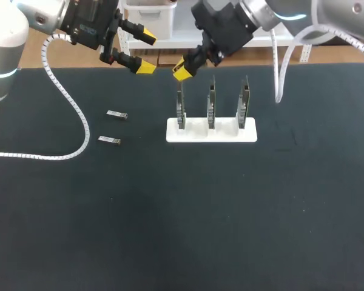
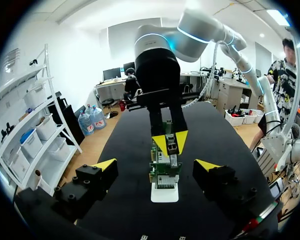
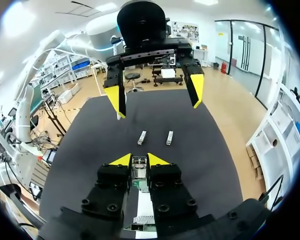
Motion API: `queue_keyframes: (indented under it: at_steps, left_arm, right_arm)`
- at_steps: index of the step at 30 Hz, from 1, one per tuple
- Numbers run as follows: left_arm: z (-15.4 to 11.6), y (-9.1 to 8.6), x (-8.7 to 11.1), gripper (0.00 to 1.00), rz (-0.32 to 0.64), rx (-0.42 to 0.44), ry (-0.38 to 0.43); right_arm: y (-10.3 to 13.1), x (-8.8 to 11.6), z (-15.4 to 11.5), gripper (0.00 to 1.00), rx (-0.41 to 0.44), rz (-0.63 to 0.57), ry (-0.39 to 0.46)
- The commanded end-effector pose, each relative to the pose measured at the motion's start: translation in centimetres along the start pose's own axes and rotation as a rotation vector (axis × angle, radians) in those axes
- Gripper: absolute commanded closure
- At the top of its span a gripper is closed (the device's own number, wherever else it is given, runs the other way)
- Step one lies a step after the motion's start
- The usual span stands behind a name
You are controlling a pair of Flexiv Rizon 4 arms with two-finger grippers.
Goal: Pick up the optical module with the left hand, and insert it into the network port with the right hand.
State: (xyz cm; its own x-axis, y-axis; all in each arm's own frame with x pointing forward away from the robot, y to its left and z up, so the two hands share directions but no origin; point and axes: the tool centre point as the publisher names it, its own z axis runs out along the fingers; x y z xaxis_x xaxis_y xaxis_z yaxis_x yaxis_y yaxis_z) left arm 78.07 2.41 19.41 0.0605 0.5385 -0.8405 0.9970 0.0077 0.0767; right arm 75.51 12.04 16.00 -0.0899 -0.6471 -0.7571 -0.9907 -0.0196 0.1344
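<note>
Optical module (image 3: 139, 168): small, light, stiff, probably slick metal bar; you have it pinched by its flanks in the right gripper (image 3: 138, 161) just above the leftmost board (image 1: 181, 110) in the white stand (image 1: 230, 134); left gripper (image 1: 145, 51) spread wide, empty.

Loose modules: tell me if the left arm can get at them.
Probably yes. Both modules lie bare on the mat, clear of the stand; the left end effector hangs open nearby, the right end effector over the stand.

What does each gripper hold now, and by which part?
The right gripper clamps an optical module by its two sides. The left gripper is open, holding nothing.
</note>
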Motion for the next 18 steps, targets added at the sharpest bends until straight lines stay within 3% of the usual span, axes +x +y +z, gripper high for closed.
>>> queue_keyframes:
  at_steps: [1,18]
  left_arm:
    - [0.0,0.0,-0.1,0.00,-0.002,0.000,0.005]
    - [0.0,0.0,-0.1,0.00,-0.002,0.000,0.005]
  right_arm:
    - [-0.3,0.6,0.3,1.00,-0.011,-0.004,-0.008]
    - [-0.9,-0.4,-0.3,1.00,-0.057,-0.032,0.055]
